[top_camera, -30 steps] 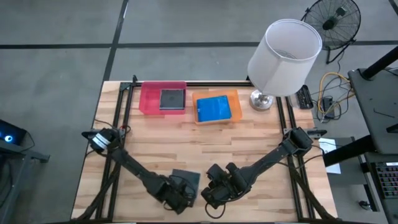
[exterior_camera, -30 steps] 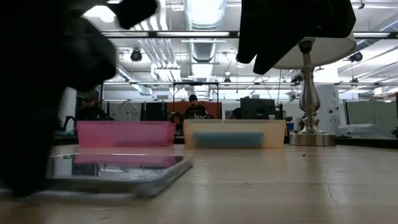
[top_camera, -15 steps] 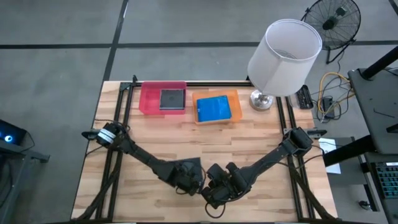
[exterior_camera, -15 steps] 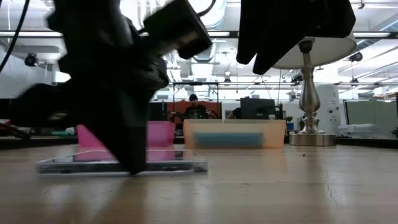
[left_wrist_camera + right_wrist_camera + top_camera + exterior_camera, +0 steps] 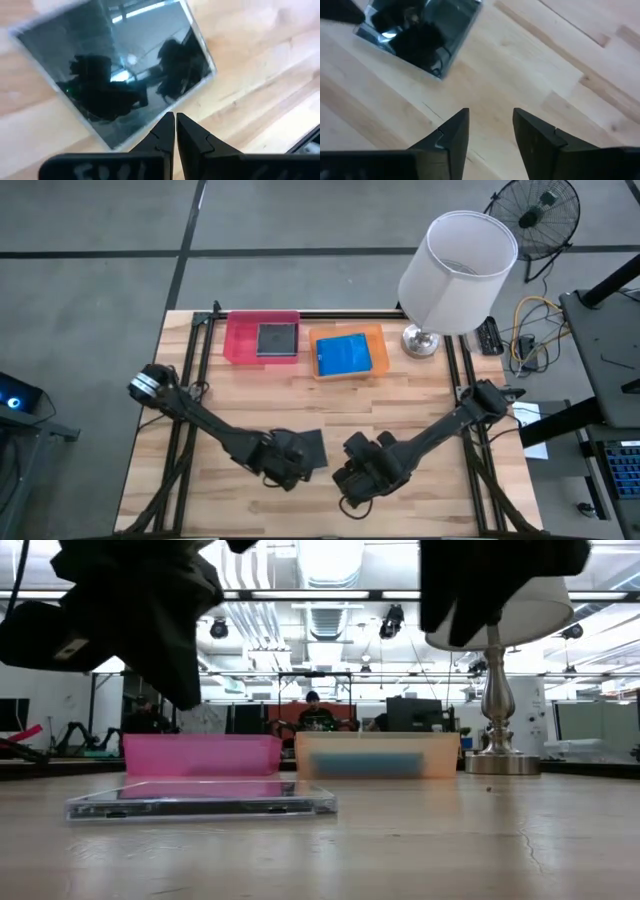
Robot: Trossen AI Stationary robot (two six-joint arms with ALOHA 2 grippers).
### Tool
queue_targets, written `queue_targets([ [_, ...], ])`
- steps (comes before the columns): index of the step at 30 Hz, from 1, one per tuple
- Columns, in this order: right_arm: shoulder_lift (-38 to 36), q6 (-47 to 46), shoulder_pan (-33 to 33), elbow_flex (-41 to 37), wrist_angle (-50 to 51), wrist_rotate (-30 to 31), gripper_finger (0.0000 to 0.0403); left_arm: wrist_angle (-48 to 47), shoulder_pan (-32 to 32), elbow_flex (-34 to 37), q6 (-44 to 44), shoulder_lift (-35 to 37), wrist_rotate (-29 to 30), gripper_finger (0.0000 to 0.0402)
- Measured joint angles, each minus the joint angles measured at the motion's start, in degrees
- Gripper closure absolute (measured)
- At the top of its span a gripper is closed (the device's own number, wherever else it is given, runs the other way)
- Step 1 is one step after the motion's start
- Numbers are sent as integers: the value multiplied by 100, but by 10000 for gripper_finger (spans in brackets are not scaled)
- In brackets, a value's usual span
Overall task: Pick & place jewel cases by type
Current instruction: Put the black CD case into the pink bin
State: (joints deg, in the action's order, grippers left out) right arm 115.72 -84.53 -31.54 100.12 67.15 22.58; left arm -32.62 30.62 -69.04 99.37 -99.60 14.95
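Note:
A dark glossy square jewel case [image 5: 306,448] lies flat on the wood table [image 5: 420,410] near its front edge, also seen in the low view [image 5: 200,802]. My left gripper [image 5: 175,119] hangs shut just above the case's near side, clear of it [image 5: 185,690]. My right gripper [image 5: 490,120] stands open over bare wood to the right of the case [image 5: 420,30]. At the back, another dark case [image 5: 277,339] lies in a pink tray [image 5: 240,340], and a blue case [image 5: 344,355] lies in an orange tray [image 5: 375,340].
A lamp with a white shade [image 5: 458,272] stands at the back right corner, its metal foot [image 5: 421,340] next to the orange tray. Bare wood stretches between the trays and the two grippers. People sit in the room beyond the table.
My left gripper, shut throughout, moved toward the far edge with its fingertips on the dark case, then rose clear of it. The case slid away from the near edge and now lies flat. My right gripper drifted slightly toward the right edge.

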Motion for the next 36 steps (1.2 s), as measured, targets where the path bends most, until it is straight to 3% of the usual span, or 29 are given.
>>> queue_targets([
  [9,0,905,460,0,-572,-571,239,1052,49,1629,208,1440,766,402],
  [16,0,955,929,-2,-920,-981,224,1822,49,2829,177,2678,1161,402],
  [24,0,689,1386,-4,-1050,-1252,175,1857,49,3482,-121,3800,1339,373],
  [28,0,473,1742,-6,-1186,-1914,143,1858,49,3730,-305,4212,1359,344],
  [31,0,713,2000,-66,-1342,-2268,130,1863,49,3869,-392,4422,1357,327],
  [36,2,1281,2212,-58,-1326,-2206,124,1853,49,4037,-401,4669,1296,317],
])
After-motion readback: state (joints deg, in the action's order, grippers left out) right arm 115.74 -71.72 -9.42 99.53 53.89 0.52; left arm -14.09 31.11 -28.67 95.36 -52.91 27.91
